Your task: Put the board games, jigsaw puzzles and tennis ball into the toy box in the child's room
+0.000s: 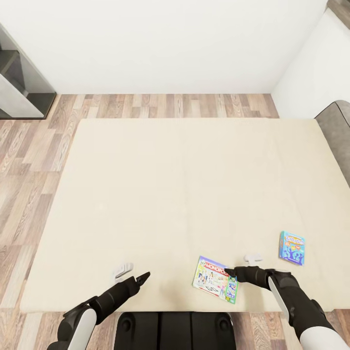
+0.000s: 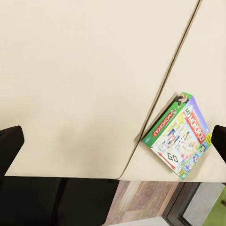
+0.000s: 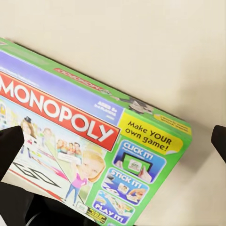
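Observation:
A white and green MONOPOLY board game (image 1: 214, 286) lies flat on the bed's beige mattress (image 1: 184, 194), near its front edge. My right gripper (image 1: 229, 271) hovers open just over that box's right end; in the right wrist view the lid (image 3: 89, 136) spreads between the two dark fingertips (image 3: 10, 147). A smaller blue board game (image 1: 291, 247) lies further right on the mattress. My left gripper (image 1: 144, 278) is open and holds nothing, left of the MONOPOLY box (image 2: 181, 136), over bare mattress. The toy box and table are out of view.
Wooden floor (image 1: 29, 160) runs around the bed, with a white wall behind. A grey shelf unit (image 1: 22, 82) stands at the far left and the grey headboard (image 1: 338, 131) at the right. Two small pale parts of my wrists show above the mattress.

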